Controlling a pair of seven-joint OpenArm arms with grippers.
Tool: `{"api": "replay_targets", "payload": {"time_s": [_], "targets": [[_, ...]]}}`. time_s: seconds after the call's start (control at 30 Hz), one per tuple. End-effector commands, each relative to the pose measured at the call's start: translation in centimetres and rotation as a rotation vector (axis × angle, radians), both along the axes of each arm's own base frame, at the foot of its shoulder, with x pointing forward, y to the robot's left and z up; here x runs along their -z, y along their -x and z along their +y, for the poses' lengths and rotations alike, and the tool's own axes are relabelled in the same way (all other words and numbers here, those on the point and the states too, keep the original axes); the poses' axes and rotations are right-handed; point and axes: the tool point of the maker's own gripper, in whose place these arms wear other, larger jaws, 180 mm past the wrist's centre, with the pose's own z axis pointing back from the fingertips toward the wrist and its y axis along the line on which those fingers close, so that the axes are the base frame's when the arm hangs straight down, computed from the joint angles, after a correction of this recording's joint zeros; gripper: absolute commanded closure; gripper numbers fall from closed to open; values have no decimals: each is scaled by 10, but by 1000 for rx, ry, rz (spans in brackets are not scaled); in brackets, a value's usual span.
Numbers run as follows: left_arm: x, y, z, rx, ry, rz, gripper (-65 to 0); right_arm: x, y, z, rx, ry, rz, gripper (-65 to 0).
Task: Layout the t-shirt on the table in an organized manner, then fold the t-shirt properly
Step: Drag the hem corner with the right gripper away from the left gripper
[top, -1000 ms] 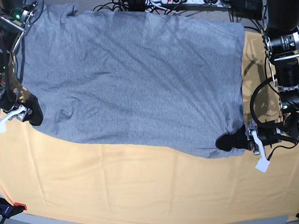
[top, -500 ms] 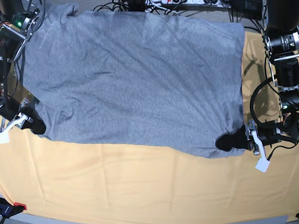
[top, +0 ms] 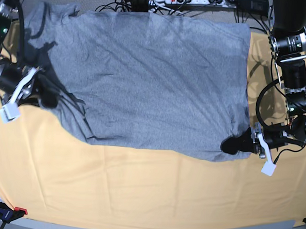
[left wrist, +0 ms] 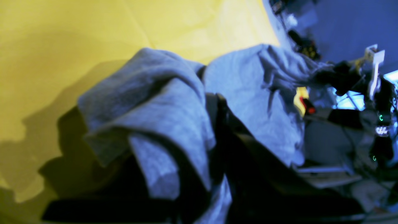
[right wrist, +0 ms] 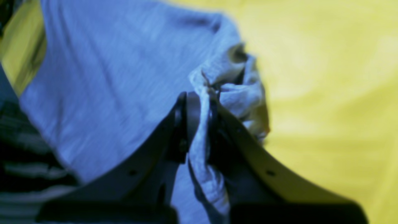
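The shirt (top: 146, 79) lies spread across the far half of the table (top: 146, 196), plain grey side up, its far edge at the table's far edge. The right gripper (right wrist: 199, 102) pinches a bunched fold of the shirt's edge between its pressed-together jaws (wrist view shows cloth squeezed in the gap), at the shirt's left side in the base view. The left gripper (top: 230, 144) is clamped on the near right corner, grey cloth draped over its jaws, well above the table
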Motion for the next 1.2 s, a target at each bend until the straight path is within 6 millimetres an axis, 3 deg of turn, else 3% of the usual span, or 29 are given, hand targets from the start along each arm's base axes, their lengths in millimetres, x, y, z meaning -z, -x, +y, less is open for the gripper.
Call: {"api": "replay_targets", "payload": {"time_s": [0.0,0.17,0.27,0.4,0.6,0.67,0.77,0.83,1.1,1.17], "targets": [[-26,-11,6,-18,23,-72,0,-10,3,10,-43,-3,-34,0],[-26,-11,4,-17,25,-72,0,28,38,54,-212,24,122,0],[-26,-11,4,-17,25,-72,0,47,53,67,-293,82,204,0],[-26,-11,4,-17,25,-72,0,54,63,75,-344,105,241,0],[-26,-11,5,-17,25,-72,0,21,69,102,-429,-33,164,0],[-26,-11,4,-17,26,-72,0,17,71,103,-443,-55,160,-100],[-26,-11,4,-17,25,-72,0,13,65,102,-445,-44,142,-311],[-26,-11,4,-17,25,-72,0,6,58,103,-448,-48,112,-375],[-26,-11,5,-17,25,-72,0,-26,30,108,-469,-71,-18,-376],[-26,-11,5,-17,25,-72,0,-7,17,91,-404,70,6,-375]]}}
